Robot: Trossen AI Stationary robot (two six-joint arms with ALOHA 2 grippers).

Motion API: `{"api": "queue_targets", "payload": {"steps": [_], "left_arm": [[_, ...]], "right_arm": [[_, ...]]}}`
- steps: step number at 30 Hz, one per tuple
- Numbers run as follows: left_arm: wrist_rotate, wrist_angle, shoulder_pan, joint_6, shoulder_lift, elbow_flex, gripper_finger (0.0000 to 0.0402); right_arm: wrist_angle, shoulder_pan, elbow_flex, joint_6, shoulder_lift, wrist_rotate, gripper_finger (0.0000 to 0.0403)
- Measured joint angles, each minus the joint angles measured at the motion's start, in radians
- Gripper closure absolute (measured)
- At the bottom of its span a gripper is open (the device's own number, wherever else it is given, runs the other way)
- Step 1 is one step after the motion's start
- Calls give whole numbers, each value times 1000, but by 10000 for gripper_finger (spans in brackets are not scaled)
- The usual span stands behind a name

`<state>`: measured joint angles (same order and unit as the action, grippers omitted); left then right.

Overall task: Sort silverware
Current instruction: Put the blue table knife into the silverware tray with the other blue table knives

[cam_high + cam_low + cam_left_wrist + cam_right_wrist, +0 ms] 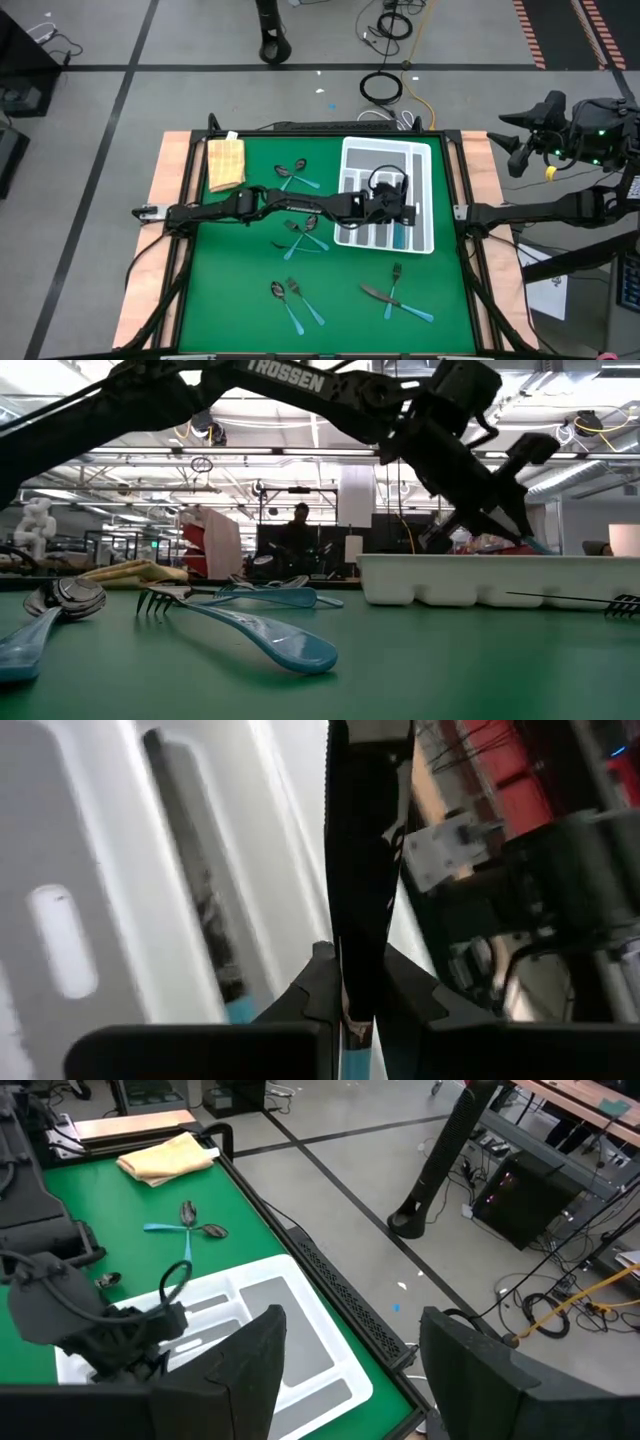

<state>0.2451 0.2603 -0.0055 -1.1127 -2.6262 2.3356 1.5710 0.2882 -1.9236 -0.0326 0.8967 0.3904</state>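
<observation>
Left hand: reaches across the bench to the white tray, right of centre in the high view, over the tray's lower slots.
Left hand state: clamped on a dark utensil; the left wrist view shows the thin dark piece pinched between both fingers, a teal handle end just visible at the grip. Fork, spoon or knife: cannot tell.
Right hand: parked off the bench at the right edge of the high view; fingers wide apart, holding nothing.
Tray contents: teal handles lie in the lower slots beside the left hand; another dark piece lies in a neighbouring slot in the left wrist view.
Loose silverware: pair of spoons upper centre, near the yellow cloth; cluster mid-frame under the left arm; spoon and fork lower left of centre; fork and knife lower right.
Step (judgement): placing the held piece into a slot; most of the set is not yet sorted.
Risk 1: the piece is held near one end, so it may swing on release and land across a divider.
Risk 2: a slot misjudged from this angle would mix types.
Risk 3: low fingers could catch a divider and shove the light tray.
Risk 4: the arm passes over the mid-frame cluster; a low retreat could scatter it.
</observation>
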Motion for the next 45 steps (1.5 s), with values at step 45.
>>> {"api": "queue_targets", "payload": {"steps": [45], "left_arm": [[-127, 244, 35, 563, 431, 21, 261]], "right_arm": [[-1, 0, 163, -32, -37, -335, 188]]}}
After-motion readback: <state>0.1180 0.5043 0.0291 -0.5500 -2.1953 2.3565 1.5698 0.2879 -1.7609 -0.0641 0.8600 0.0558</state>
